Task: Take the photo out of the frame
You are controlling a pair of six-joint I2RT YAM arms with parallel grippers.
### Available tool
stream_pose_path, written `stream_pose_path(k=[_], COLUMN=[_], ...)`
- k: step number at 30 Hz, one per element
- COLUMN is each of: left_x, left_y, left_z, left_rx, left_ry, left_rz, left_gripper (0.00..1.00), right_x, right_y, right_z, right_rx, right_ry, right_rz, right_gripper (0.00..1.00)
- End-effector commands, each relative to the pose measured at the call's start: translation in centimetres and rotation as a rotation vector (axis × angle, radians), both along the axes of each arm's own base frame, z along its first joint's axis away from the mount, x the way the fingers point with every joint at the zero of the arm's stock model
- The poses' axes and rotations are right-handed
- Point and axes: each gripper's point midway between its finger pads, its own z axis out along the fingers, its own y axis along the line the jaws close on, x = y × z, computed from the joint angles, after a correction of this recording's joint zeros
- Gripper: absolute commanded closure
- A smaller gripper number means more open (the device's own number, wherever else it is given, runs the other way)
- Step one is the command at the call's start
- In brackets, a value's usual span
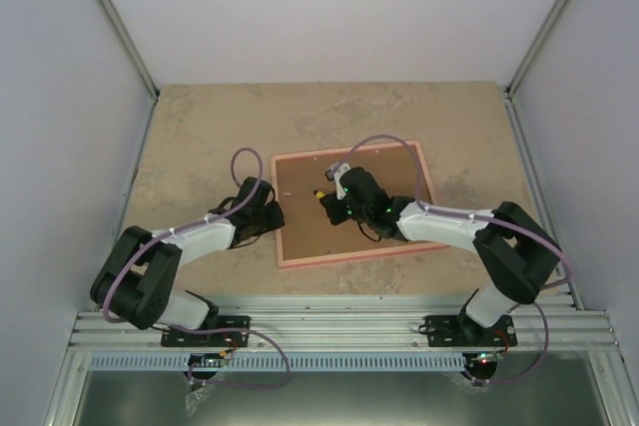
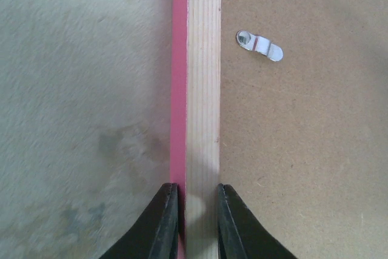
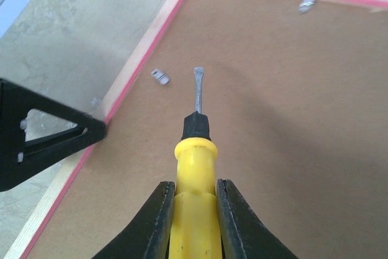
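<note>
The frame [image 1: 351,255] lies face down on the table, pink edge and bare wood rail around a brown backing board [image 1: 305,234]. The photo is hidden under that board. My left gripper [image 2: 197,187] is shut on the frame's left rail [image 2: 203,89], one finger outside the pink edge and one on the board side. My right gripper [image 3: 195,183] is shut on a yellow-handled flat screwdriver [image 3: 194,150]. Its blade tip [image 3: 198,72] hovers over the board, just right of a small metal tab [image 3: 160,76] near the left rail. In the top view the right gripper [image 1: 339,197] is over the board's middle.
A second metal tab [image 3: 308,5] sits by the frame's far rail. One tab [image 2: 259,45] shows beside the rail ahead of the left gripper. White walls [image 1: 60,97] enclose the beige table [image 1: 200,137]. An aluminium rail [image 1: 339,326] runs along the near edge.
</note>
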Motion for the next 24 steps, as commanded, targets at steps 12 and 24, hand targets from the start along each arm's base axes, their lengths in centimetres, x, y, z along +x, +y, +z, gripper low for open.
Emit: stream_pose_path(k=[12, 24], left_x=[-3.2, -3.7], left_y=[-0.6, 0.7], left_z=[1.9, 3.1], left_rx=[-0.326, -0.118], left_ry=[-0.006, -0.005], left_rz=[0.192, 0.151], left_gripper=[0.84, 0.53], right_x=[0.8, 0.5], right_y=[-4.9, -6.2], right_z=[2.5, 3.9], right_rx=[0.03, 0.077], right_ry=[-0.118, -0.139], right_rz=[-0.095, -0.107], right_gripper=[1.0, 1.0])
